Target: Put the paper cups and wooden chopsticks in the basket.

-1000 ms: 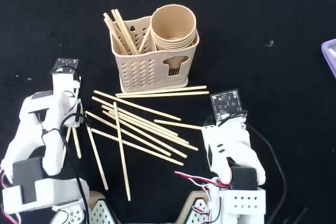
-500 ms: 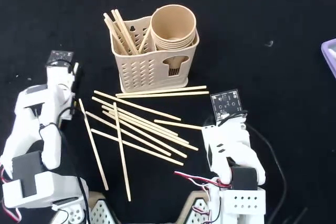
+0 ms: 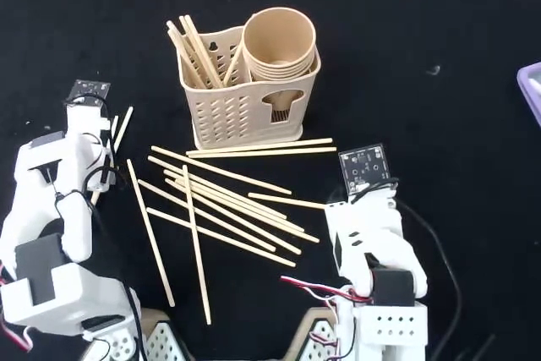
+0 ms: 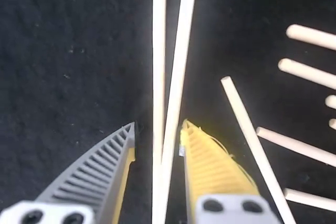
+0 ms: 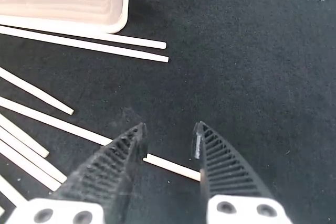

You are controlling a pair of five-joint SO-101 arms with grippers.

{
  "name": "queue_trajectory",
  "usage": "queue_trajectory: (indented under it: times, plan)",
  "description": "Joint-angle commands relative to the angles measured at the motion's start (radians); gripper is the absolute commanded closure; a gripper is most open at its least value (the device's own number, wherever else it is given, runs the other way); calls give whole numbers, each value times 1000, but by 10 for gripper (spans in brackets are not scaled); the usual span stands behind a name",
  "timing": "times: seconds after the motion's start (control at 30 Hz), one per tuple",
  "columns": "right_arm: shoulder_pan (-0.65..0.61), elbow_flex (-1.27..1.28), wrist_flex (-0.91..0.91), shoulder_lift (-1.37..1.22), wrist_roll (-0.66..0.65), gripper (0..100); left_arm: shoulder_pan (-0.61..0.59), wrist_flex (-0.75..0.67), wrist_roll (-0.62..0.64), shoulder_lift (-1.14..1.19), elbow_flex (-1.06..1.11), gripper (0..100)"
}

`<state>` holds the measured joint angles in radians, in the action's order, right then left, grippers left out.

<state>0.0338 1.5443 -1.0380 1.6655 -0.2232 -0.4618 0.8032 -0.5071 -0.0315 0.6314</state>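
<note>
The beige slotted basket (image 3: 245, 112) stands at the back centre with stacked paper cups (image 3: 279, 40) in its right part and several chopsticks (image 3: 193, 48) in its left part. Several loose chopsticks (image 3: 220, 200) lie fanned on the black cloth in front of it. At the left, my left gripper (image 4: 156, 127) is part open around two chopsticks (image 4: 170, 77), whose tips stick out past the arm (image 3: 122, 120). My right gripper (image 5: 169, 132) stands open just above one chopstick (image 5: 168, 163) at the fan's right end, with nothing held.
Two long chopsticks (image 5: 105, 43) lie side by side along the basket's front base (image 5: 79, 3). A purple object (image 3: 531, 86) sits at the right edge. Bare black cloth stretches right of the basket and behind the left arm (image 3: 51, 209).
The left arm has moved back and away from the pile, shifting the two chopsticks with it toward the far left. The right arm has stayed still.
</note>
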Motion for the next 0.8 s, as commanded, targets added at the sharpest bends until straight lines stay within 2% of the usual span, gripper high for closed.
queue_trajectory:
  times: [0.0,0.1,0.3,0.4,0.53,0.77]
  plan:
    - [11,-5,2,16,6,847,-12,-20,-6,-14,-54,859]
    - [11,-5,2,16,6,847,-15,-3,-6,-17,-93,859]
    - [11,-5,5,16,6,847,25,215,-6,-15,-199,859]
    - [11,-5,6,16,6,847,39,276,-6,-9,-243,859]
    - [11,-5,5,16,6,847,30,258,-8,-5,-246,858]
    - [11,-5,3,16,6,847,19,130,-8,-5,-147,858]
